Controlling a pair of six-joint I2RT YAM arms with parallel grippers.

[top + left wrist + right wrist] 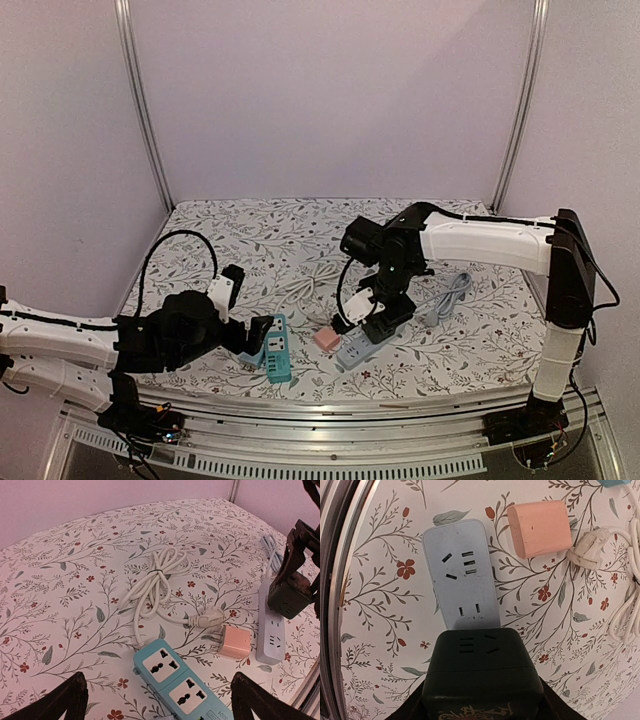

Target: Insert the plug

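My right gripper (386, 318) is shut on a black cube-shaped plug (482, 675), with dark fingers at both of its sides. The plug (289, 597) hangs close over the grey power strip (462, 575), above the strip's middle, and its shadow falls on the strip. Whether it touches the strip I cannot tell. The strip's near sockets (270, 640) are uncovered. My left gripper (159, 695) is open, its fingers spread wide to either side of a teal power strip (175, 680) without touching it.
A pink adapter (235, 642) lies between the two strips, prongs toward a white plug (210, 617) on a bundled white cord (155, 580). The grey strip's cable (450, 295) runs back right. The table's front rail (330, 410) is near both strips.
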